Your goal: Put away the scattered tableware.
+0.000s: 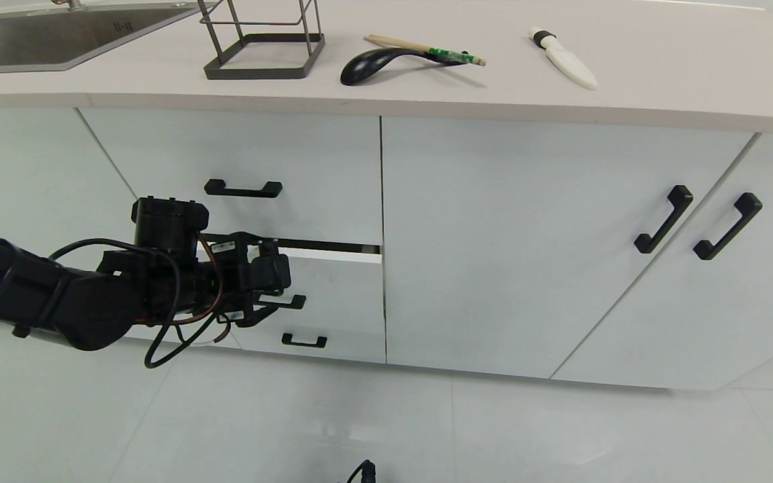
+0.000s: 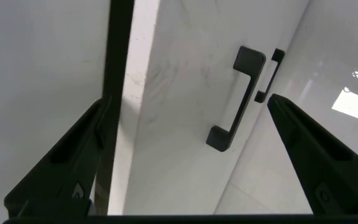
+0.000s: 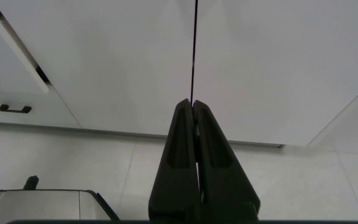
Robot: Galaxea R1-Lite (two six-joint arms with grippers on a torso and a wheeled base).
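Tableware is all on the table: black spoon (image 1: 376,64) just right of the wire rack (image 1: 262,64), mid-table. Chopsticks (image 1: 427,49) lie across the spoon's handle, touching it. White knife (image 1: 564,58) lies well apart from them, toward the right end of the table (image 1: 661,80).

Containers:
- The rack stands between the sink (image 1: 58,37) at the left end and the spoon.
- Middle drawer (image 1: 339,295) under the front edge is out a crack. There is a dark gap along its top, and I can't see inside it.
- Drawers above and below it are closed.

Left end effector (image 1: 279,302) is low down at the middle drawer front, fingers spread wide. In the left wrist view the drawer handle (image 2: 235,99) sits between the two fingers (image 2: 316,162), nearer one of them. I can't tell if they touch it.

Right end effector (image 3: 195,109) has its fingers pressed together with nothing in them. It points at the cabinet doors above the floor.

Both end effectors are well below the table top and well apart from spoon, chopsticks and knife.
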